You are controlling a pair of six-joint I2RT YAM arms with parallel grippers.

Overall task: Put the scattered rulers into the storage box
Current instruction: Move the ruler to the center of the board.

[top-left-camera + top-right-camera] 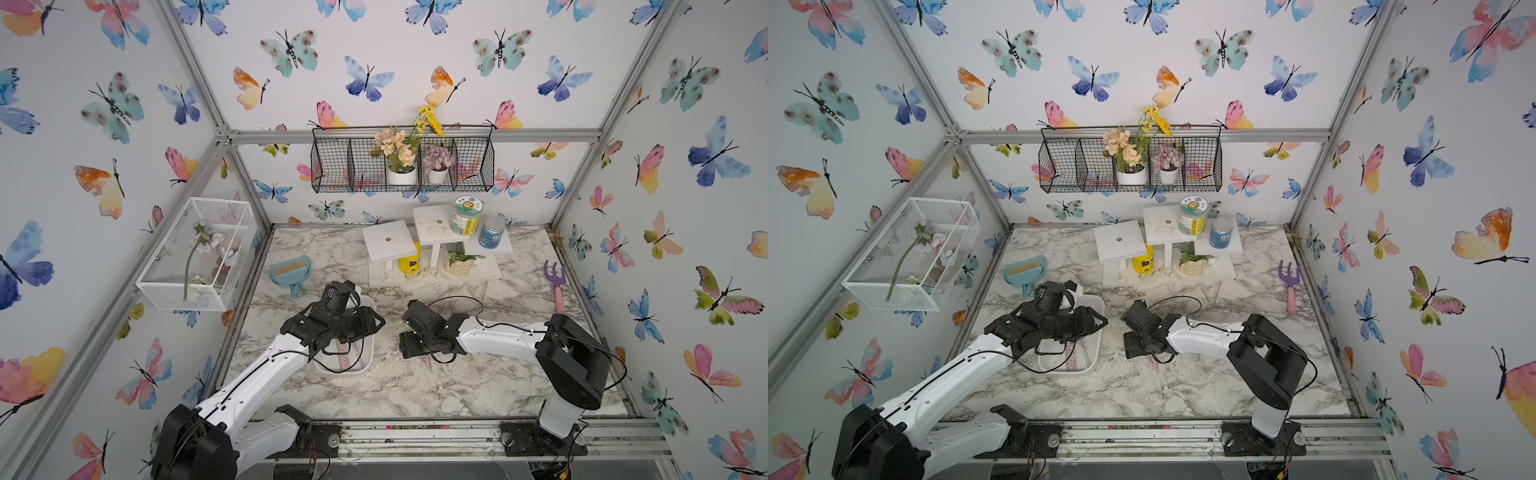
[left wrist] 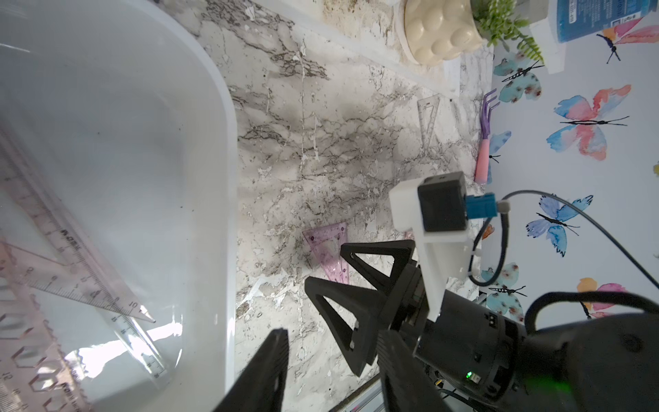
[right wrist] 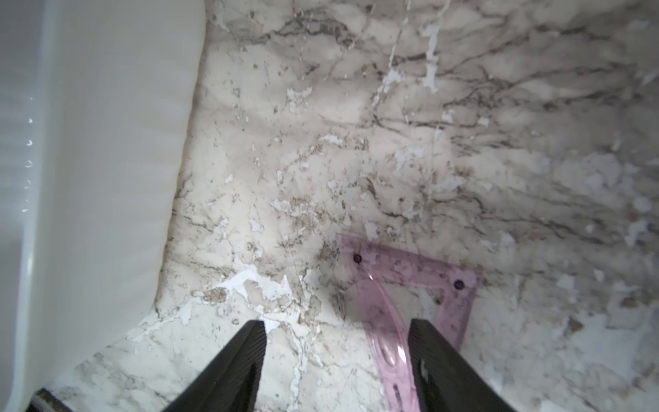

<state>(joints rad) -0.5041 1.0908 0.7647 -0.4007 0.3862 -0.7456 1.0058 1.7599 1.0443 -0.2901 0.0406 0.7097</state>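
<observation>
Pickup of pink set square [image 3: 406,267] looks like the step in hand. Right gripper [image 3: 337,323] hangs low over marble table [image 3: 356,125] w/ jaws wide apart, holding nothing. Piece lies flat at lower right of right wrist view, one thin limb running down just inside the right-hand finger [image 3: 445,367]. Storage box [image 3: 107,142] fills left edge of same view, near the piece but not touching it. Thin flat plastic on a hard top is prob tough to pinch from above, so best bet: shift sideways till a limb sits centred betw the fingers, come down till tips meet the table, close slow. If it skates, nudge it vs the box wall to tip up an edge. Left gripper [image 1: 374,322] sits over the box at centre left in a top view, jaws part open and empty per left wrist view; it should stay out of the drop path. Box already holds straight ruler [image 2: 139,342] + another set square [image 2: 42,278] at lower left of left wrist view. Clear set square [image 2: 428,121] lies on the table at upper right, near garden fork [image 2: 483,157].
</observation>
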